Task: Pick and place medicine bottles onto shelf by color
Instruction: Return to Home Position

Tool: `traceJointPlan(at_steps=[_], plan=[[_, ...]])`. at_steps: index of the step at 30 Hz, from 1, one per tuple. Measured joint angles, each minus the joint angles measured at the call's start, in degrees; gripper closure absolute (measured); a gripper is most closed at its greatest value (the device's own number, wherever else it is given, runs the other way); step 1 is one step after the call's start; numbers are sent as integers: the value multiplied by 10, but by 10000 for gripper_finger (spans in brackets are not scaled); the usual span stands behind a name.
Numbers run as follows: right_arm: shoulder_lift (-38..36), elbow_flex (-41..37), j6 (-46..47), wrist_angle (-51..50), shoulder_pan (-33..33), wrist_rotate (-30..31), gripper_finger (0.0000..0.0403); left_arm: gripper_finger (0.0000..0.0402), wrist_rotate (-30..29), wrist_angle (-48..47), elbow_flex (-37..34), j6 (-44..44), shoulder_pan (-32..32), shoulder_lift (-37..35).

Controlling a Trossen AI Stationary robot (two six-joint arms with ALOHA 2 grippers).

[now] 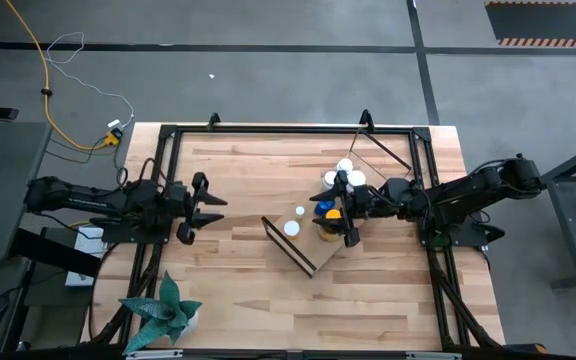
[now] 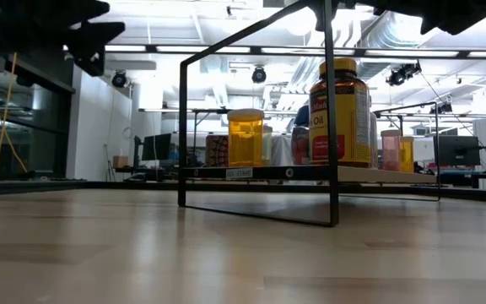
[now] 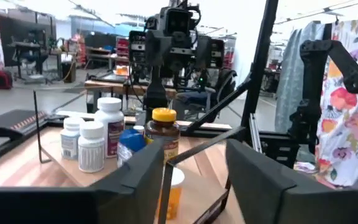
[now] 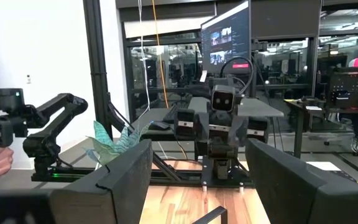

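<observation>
Shelf [image 1: 306, 246] is sitting on the table [image 1: 238, 290], skewed to the table edges, with its wire frame [image 2: 328, 118] rising around it. No bottles are showing on the bare table; all the ones in view are on the shelf.

- Three white bottles [image 3: 110, 124] are clustering at one shelf corner.
- The blue bottle [image 3: 131, 144] and the amber bottle [image 3: 162, 132] with a yellow cap are standing just beside them, toward the shelf middle. Can't tell if they're touching.
- Two more white-capped bottles [image 1: 291, 228] are standing apart from that group, at the shelf end facing the left arm. The low view is showing one of them as an orange bottle [image 2: 245, 137].
- All are standing upright.

Right tool [image 1: 346, 209] is hanging over the shelf, above the blue and amber pair. Its fingers are spread wide and gripping nothing; the right wrist view is showing a clear gap between them [image 4: 197, 180].

Left tool [image 1: 211, 207] is holding well apart from the shelf, over the table on the left-arm side, and is pointing at the shelf. It is released too, with the fingers apart and nothing between them [image 3: 194, 168].

A plant [image 1: 163, 305] is sitting at a table corner, well apart from the shelf, on the left arm's side.
</observation>
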Motion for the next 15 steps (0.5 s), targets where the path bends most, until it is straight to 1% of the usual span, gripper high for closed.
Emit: traceJointPlan(at_steps=[3,7,8,11,15], plan=[[0,0,0,0,0,0,153,284,-14,0,-6,15,-6,-22],[0,0,3,0,0,0,153,379,-10,-6,-6,35,5,-61],[0,0,8,0,0,0,153,389,-5,-17,-6,34,9,-70],[0,0,18,0,0,0,153,391,0,-45,-18,24,16,-89],[0,0,30,0,0,0,153,399,-4,-19,-66,10,16,-105]])
